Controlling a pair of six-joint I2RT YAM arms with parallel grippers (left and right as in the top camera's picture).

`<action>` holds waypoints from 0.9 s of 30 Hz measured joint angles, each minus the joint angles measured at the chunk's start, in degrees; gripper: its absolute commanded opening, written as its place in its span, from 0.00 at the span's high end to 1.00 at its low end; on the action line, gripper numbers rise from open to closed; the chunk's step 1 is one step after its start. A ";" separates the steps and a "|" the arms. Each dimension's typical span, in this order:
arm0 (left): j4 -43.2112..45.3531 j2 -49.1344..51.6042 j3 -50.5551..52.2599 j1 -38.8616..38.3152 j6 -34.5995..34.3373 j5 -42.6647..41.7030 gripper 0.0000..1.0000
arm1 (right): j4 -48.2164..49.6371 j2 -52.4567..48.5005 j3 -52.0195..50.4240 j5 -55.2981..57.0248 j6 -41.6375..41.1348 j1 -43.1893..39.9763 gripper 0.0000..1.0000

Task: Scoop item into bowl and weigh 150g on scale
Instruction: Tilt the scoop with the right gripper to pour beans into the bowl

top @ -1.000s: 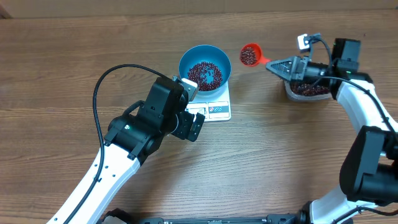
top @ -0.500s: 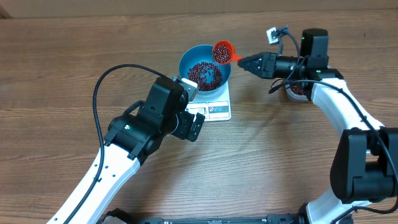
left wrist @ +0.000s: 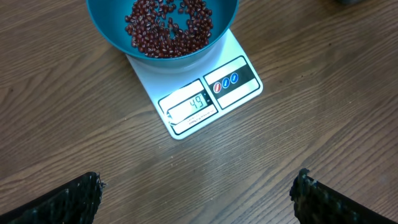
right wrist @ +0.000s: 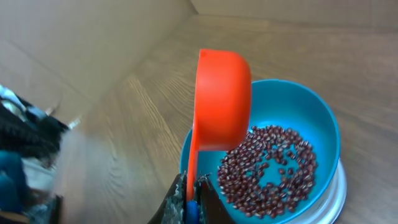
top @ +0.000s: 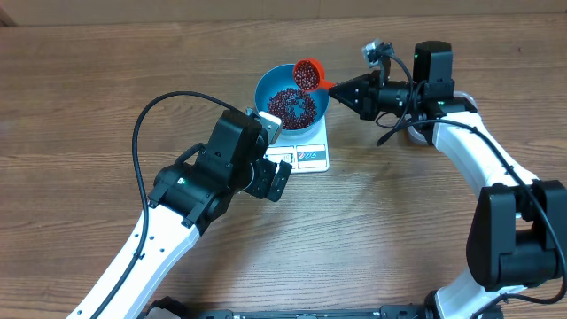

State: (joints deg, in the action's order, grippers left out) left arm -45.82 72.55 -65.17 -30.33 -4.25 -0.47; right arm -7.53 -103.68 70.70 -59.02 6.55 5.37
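Observation:
The blue bowl (top: 292, 97) (left wrist: 161, 28) (right wrist: 323, 127) stands on the white scale (top: 301, 155) (left wrist: 208, 93) and holds a layer of dark red-brown beans (top: 291, 105) (left wrist: 168, 28) (right wrist: 267, 171). My right gripper (top: 341, 87) (right wrist: 194, 202) is shut on the handle of an orange scoop (top: 306, 73) (right wrist: 221, 99), held tilted over the bowl's right rim with beans in it. My left gripper (top: 275, 182) (left wrist: 196, 196) is open over bare wood just in front of the scale, nothing between its fingers.
A clear plastic tub (top: 423, 133) with more beans sits right of the scale, mostly hidden under the right arm. The left arm (top: 190, 199) stretches from the front left towards the scale. The scale's display (left wrist: 191, 104) is lit.
The right gripper has carried the filled scoop leftwards from near the tub to above the bowl's rim and tilted it. The left arm has stayed still.

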 measured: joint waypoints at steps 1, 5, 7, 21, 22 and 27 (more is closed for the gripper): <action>0.00 0.00 0.00 0.00 0.00 0.00 0.00 | 0.02 0.00 0.00 0.07 1.42 0.02 0.96; 0.00 0.00 0.00 0.00 0.00 0.00 0.00 | 0.00 0.00 0.00 0.13 8.24 0.02 0.96; 0.00 0.00 0.00 0.00 0.00 0.00 0.00 | 0.00 0.00 0.00 0.15 11.56 0.02 0.96; 0.00 0.00 0.00 0.00 0.00 0.00 0.00 | 1.03 0.00 0.00 1.81 30.91 0.02 0.96; 0.00 0.00 0.00 0.00 0.00 0.00 0.00 | 1.14 0.00 0.00 1.99 31.74 0.04 0.96; -0.02 0.00 0.00 0.00 0.00 0.00 0.01 | 3.10 0.00 0.00 2.45 37.40 0.02 0.96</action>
State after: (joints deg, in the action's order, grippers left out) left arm -45.84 72.55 -65.17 -30.33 -4.25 -0.47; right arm -4.43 -103.68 70.70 -56.58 43.94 5.39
